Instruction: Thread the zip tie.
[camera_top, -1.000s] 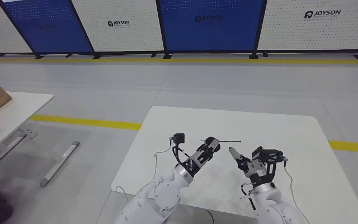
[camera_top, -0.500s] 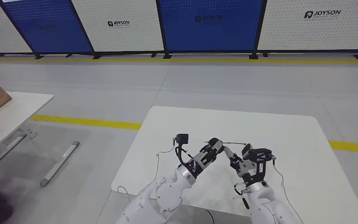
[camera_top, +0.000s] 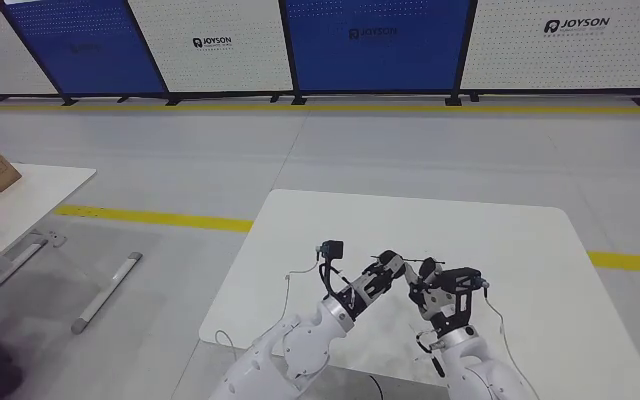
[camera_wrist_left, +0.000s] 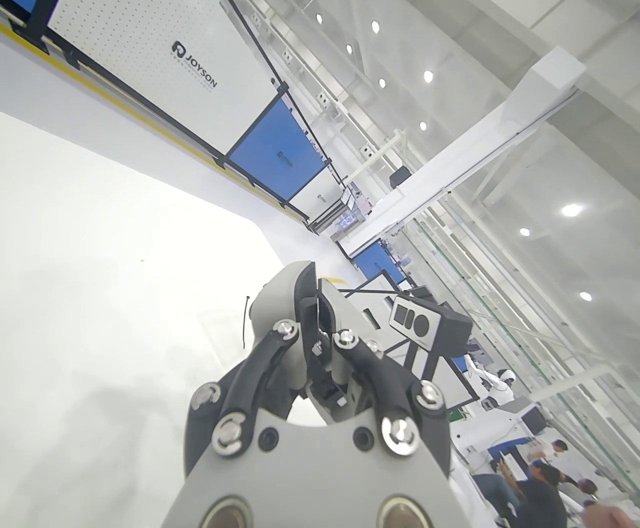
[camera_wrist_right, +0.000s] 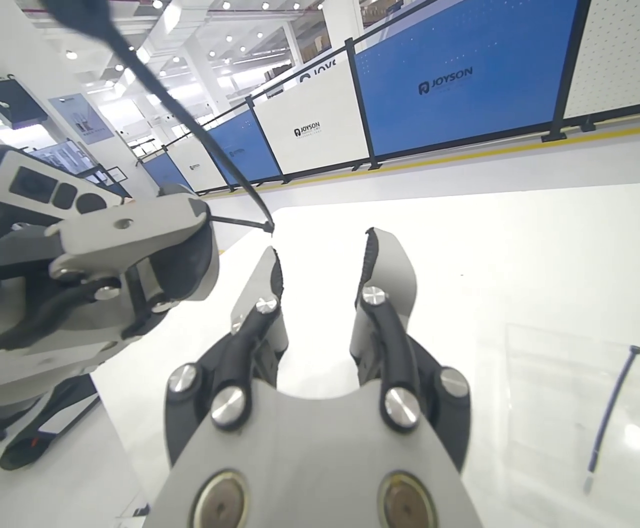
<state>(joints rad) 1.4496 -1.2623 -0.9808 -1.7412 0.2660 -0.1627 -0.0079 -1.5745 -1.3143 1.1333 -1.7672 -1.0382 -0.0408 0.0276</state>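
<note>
The blue and white panels (camera_top: 375, 40) behind each carry a logo and a short word. On the white table (camera_top: 500, 230) the left gripper (camera_wrist_left: 315, 280) is clamped tight on the black zip tie (camera_wrist_right: 235, 222). The tie's free end pokes out to just above one fingertip of the right gripper (camera_wrist_right: 322, 257), whose fingers are partly open. A second tie (camera_wrist_right: 612, 415) lies well apart on a clear sheet (camera_wrist_right: 540, 380). Over the last second the two grippers have drawn together; before, a plain gap lay between them.
</note>
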